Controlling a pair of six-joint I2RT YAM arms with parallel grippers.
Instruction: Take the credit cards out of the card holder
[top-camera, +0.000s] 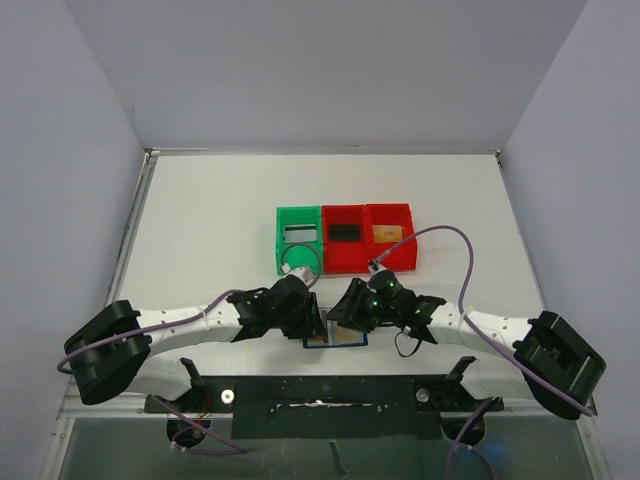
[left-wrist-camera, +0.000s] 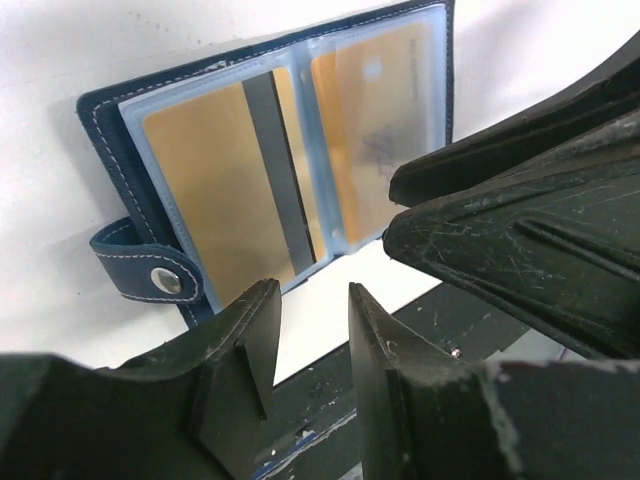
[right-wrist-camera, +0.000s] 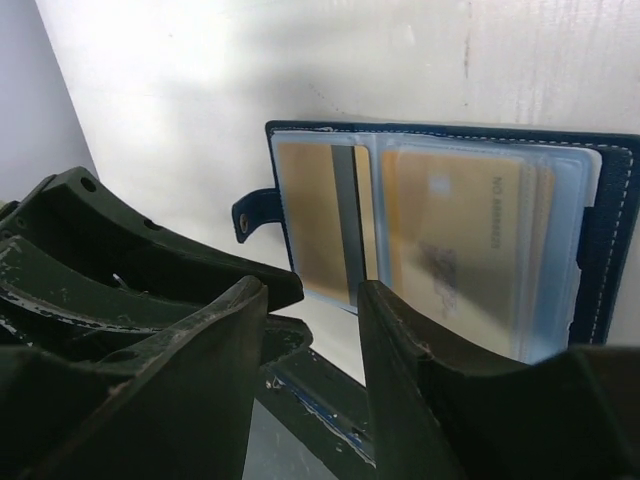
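Card holder (left-wrist-camera: 305, 140) lay open on the table (top-camera: 220, 200), near edge, w/ 2 gold cards (left-wrist-camera: 200, 170) visible in its sleeves. Left gripper (left-wrist-camera: 312, 300) & right gripper (right-wrist-camera: 312, 295) hovered beside it, part-open, empty. Step: approach. Next prob. needs 1 pinning the holder, the other pinching a card edge.

- I see a robot lab cell: bare pale walls (top-camera: 330, 70) box the white table (top-camera: 220, 200) left, right, far.
- Cabled arms (top-camera: 180, 322) mounted at its near edge.
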